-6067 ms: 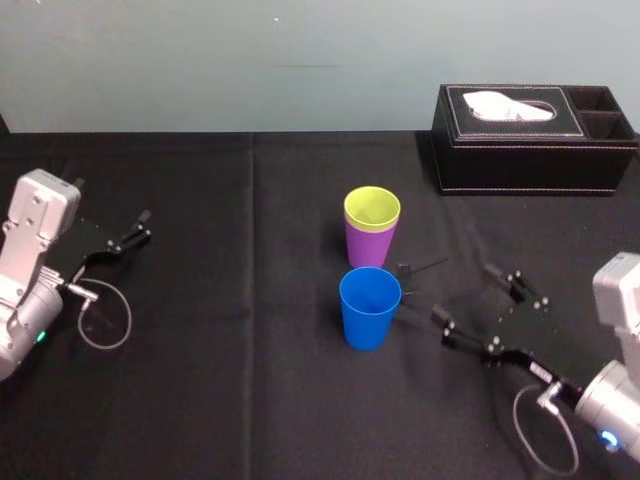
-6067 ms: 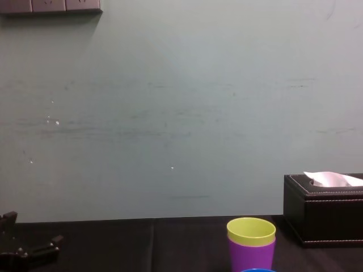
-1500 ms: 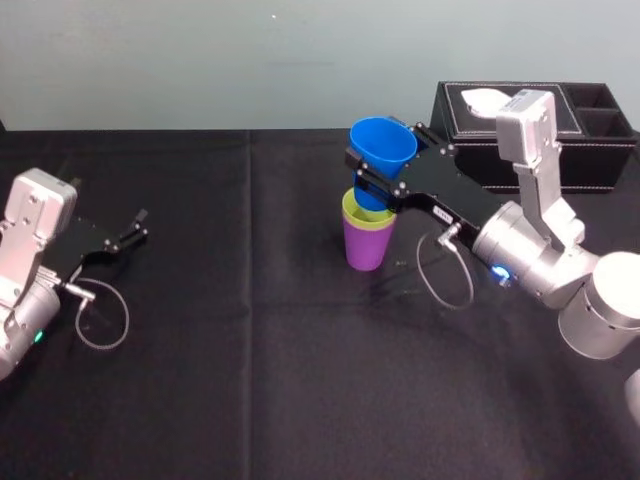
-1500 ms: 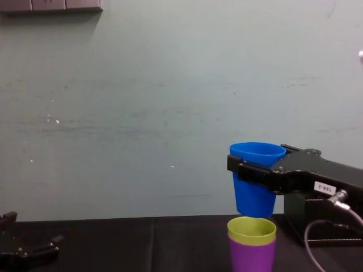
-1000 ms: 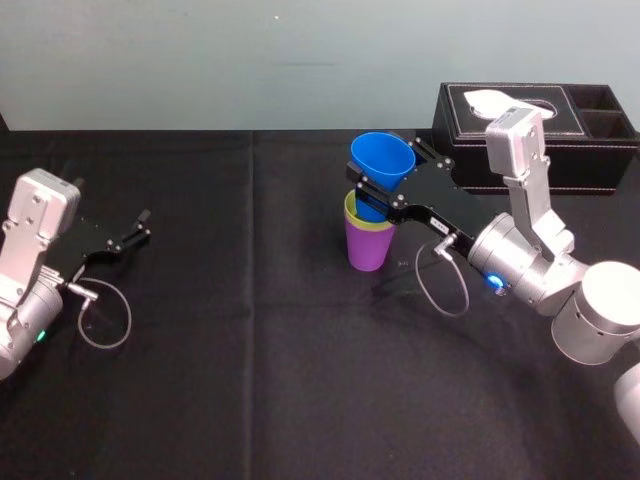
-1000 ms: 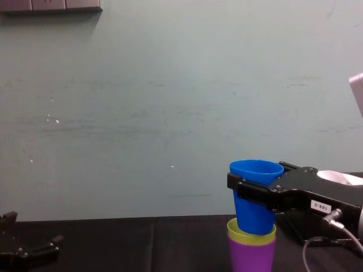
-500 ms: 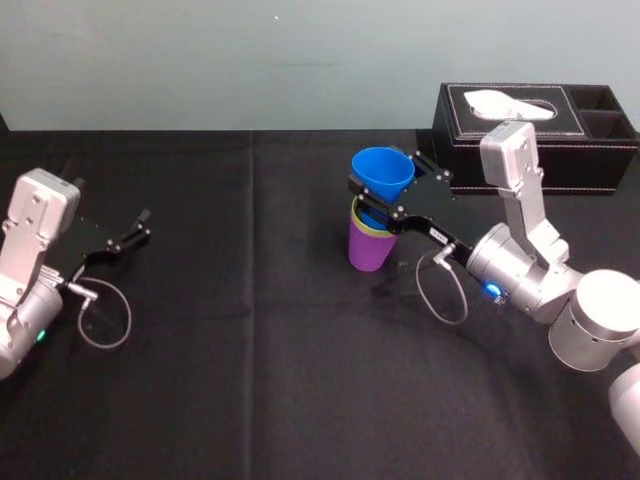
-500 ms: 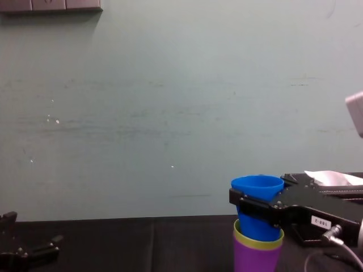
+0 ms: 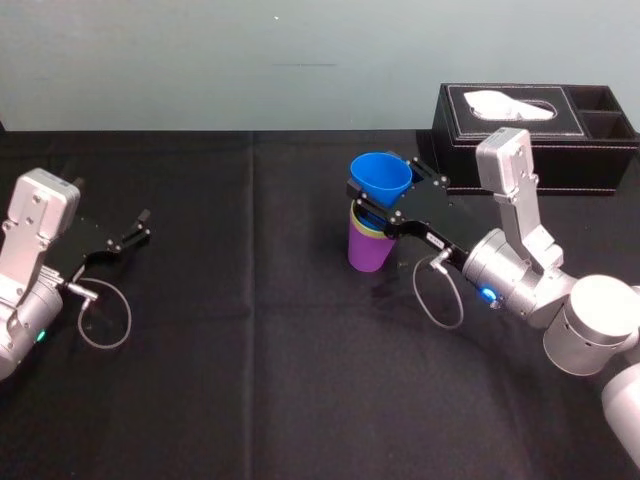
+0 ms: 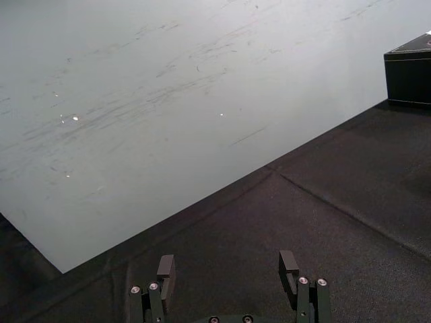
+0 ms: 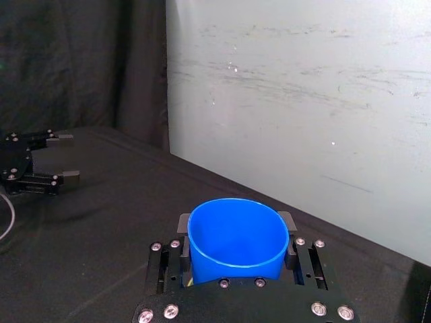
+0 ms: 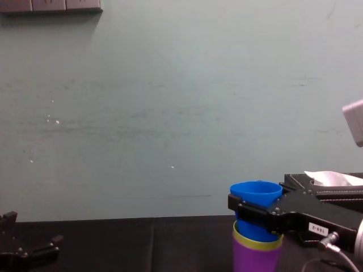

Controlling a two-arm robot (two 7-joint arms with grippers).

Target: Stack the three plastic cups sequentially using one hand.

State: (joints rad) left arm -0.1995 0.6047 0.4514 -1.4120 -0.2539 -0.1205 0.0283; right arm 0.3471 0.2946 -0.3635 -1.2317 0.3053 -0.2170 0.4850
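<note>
You're looking at a black cloth worktop (image 9: 250, 380) with a straight crease (image 9: 250, 260) running up the middle of the head view. A pale grey-green scuffed wall (image 9: 200, 60) fills the top of the frame. Grey wall plates (image 12: 51, 5) sit in the upper left corner of the chest view. A black stitched tissue box (image 9: 520, 150) with white tissue showing sits in the upper right of the head view, against the wall.

The cups are in one stack at centre frame in the head view, a little right of the crease. The purple cup (image 9: 368, 250) stands upright on the cloth. The yellow-green cup (image 12: 258, 243) is nested in it, with just a rim band showing. The blue cup (image 9: 381, 178) is on top, partly sunk in, its upper part above the yellow-green rim. All three are smooth, tapered and plain.

Your right claw (image 9: 383, 195) comes in from the lower right and pinches the blue cup below its rim, a finger on each side. Its white label (image 12: 317, 229) has digits too small to read. Your left claw (image 9: 140, 225) is parked at mid left, fingers spread and holding nothing.
</note>
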